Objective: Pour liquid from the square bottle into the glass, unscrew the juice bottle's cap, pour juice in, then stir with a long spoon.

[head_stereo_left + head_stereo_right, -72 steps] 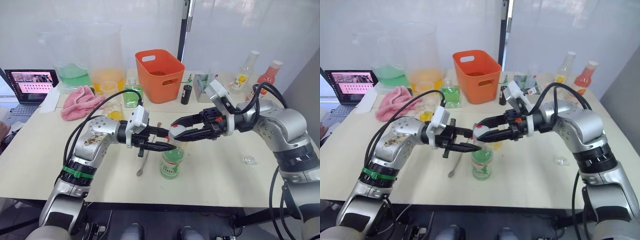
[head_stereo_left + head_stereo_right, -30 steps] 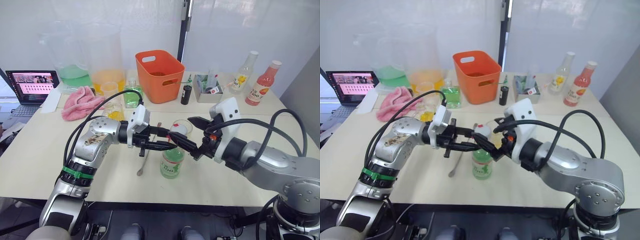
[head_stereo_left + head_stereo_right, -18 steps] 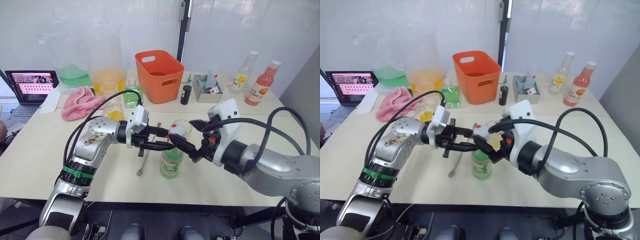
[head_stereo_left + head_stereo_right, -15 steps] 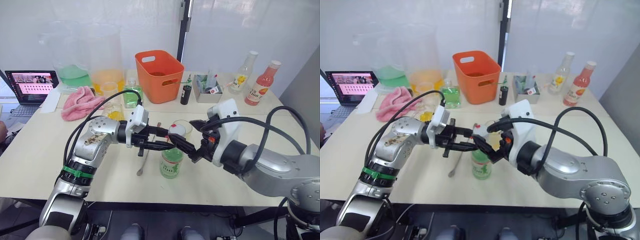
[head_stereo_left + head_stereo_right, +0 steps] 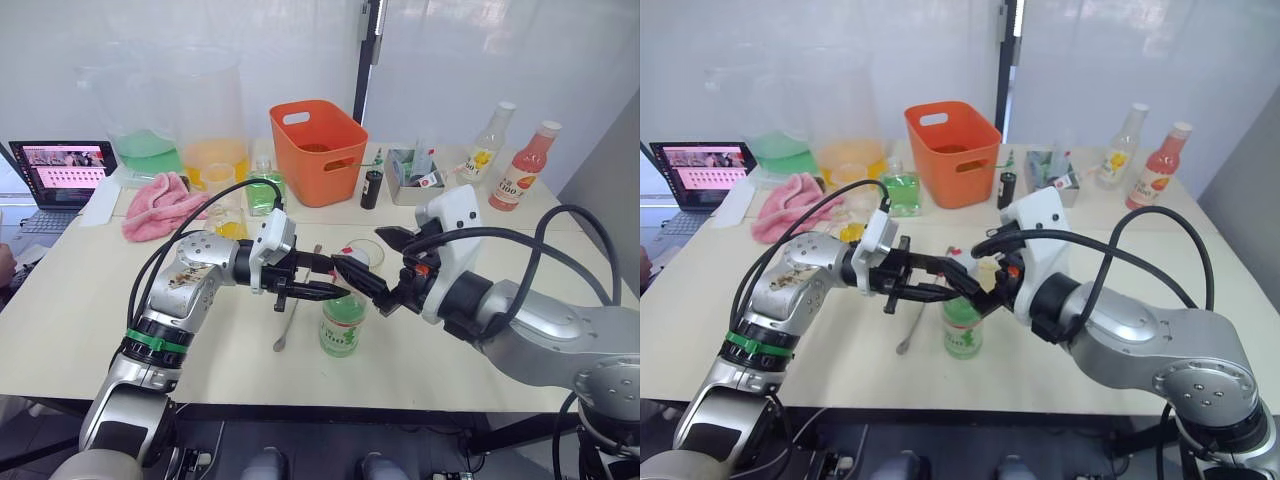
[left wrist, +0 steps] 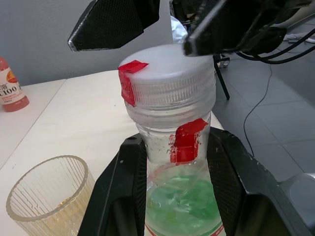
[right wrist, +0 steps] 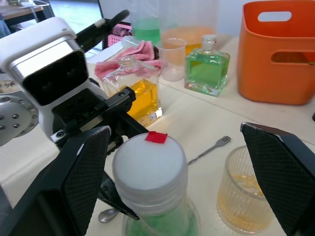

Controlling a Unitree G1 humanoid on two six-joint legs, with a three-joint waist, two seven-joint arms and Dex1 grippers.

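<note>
Holding the juice bottle (image 6: pixel 179 196) by its neck, my left gripper (image 5: pixel 318 279) has one black finger on each side, just under the juice bottle's cap (image 7: pixel 149 168) — closed on it, bottle upright on the table (image 5: pixel 80 300).

My right gripper (image 5: pixel 368 262): fingers spread wide, one on either side of the cap and clear of it, nothing held. The cap is white with a red mark, seated on the neck.

The glass (image 7: pixel 247 188): ribbed, standing just beside the bottle on my right arm's side, a little yellow liquid at the bottom.

The long spoon (image 5: pixel 291 314): lying flat on the table beneath my left gripper, bowl end toward me.

The square bottle (image 7: pixel 137 93): yellow liquid, standing behind my left wrist, near the pink cloth (image 5: pixel 158 203).

Farther back — green square bottle (image 5: pixel 264 190), orange basket (image 5: pixel 318 150), two large jugs (image 5: pixel 180 110) with green and orange liquid, a laptop (image 5: pixel 60 172) at the far left edge, and a yellow-label bottle (image 5: pixel 487 144) and a pink bottle (image 5: pixel 528 164) at the far right.
</note>
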